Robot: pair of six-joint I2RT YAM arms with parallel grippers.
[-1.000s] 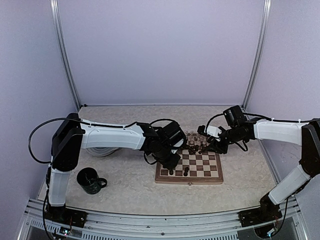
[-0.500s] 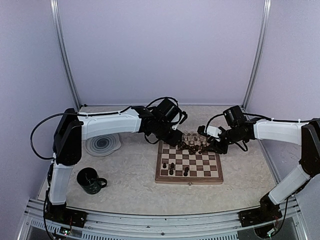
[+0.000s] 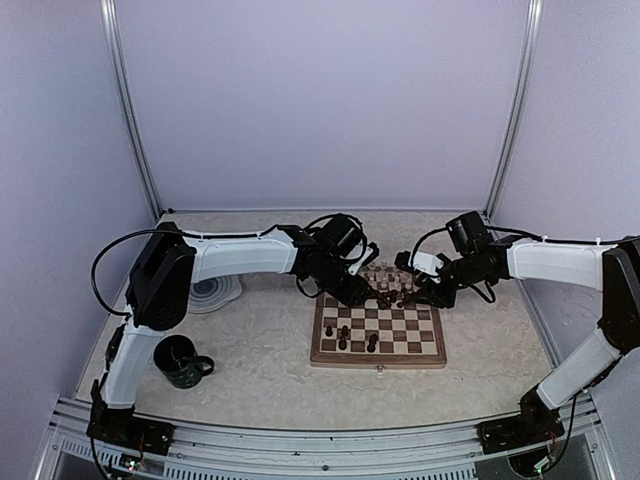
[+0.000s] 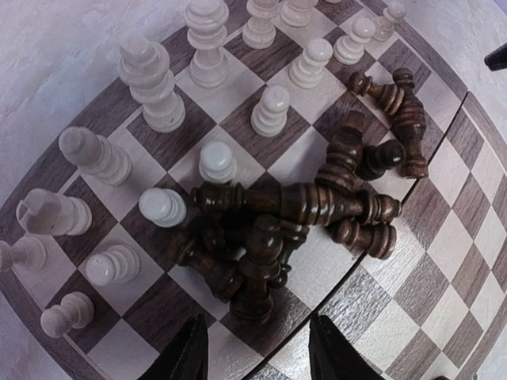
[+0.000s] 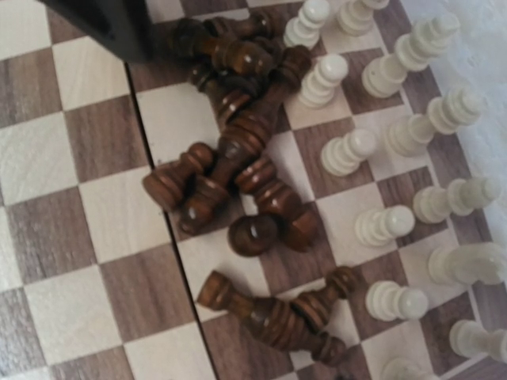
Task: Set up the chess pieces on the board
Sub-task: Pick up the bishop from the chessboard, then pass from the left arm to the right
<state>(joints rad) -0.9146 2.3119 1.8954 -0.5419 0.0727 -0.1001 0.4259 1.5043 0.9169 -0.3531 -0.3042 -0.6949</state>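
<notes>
The board (image 3: 410,340) sat right of centre on the table, its far edge crowded and its near right squares bare. Your left gripper (image 4: 260,352) hung released and empty over a tangled dark heap (image 4: 277,214), too knotted to count. Your right gripper (image 3: 425,292), by the far right corner, stood part open with nothing seen in it. Two rows of cream pieces (image 4: 273,107) lined the far edge. Three dark pieces (image 3: 345,335) stood near left. One mug (image 3: 182,360) and one plate (image 3: 215,292) lay well left.

No legible text on anything here
</notes>
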